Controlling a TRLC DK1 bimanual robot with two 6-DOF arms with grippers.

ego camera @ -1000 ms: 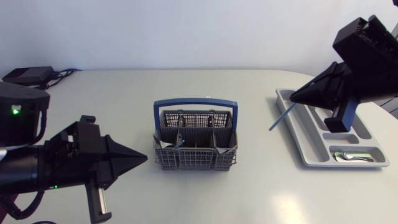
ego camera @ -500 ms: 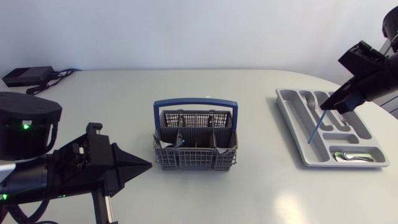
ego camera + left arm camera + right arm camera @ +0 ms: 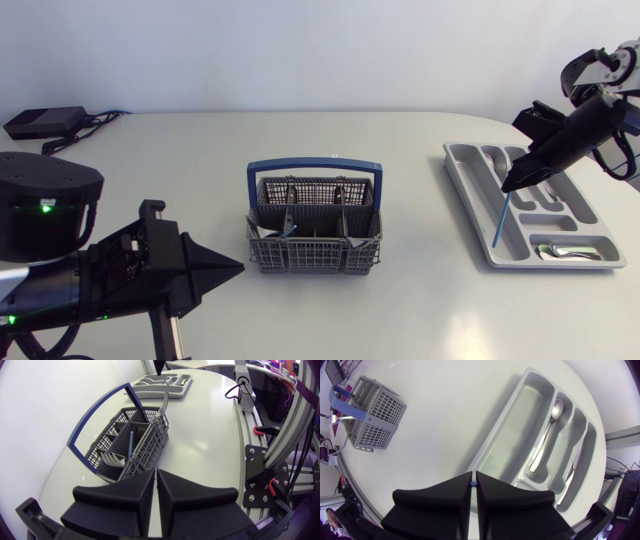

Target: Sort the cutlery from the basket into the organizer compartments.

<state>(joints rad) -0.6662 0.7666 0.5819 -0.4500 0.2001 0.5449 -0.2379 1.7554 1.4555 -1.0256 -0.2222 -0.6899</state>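
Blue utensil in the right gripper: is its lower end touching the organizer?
Cannot tell. Head view shows the blue utensil overlapping the organizer, height unclear; right wrist view hides its lower end.

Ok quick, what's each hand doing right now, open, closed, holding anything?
Left hand: closed, empty.
Right hand: closed on a thin blue utensil.

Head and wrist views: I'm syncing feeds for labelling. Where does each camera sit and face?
Head: fixed above the table, looking down; shows left gripper and right gripper.
Left wrist: rides behind the left gripper, looks across the table at the basket; own gripper shows.
Right wrist: rides behind the right gripper, looks down into the organizer; own gripper shows.
Shared: both wrist views show basket and organizer.
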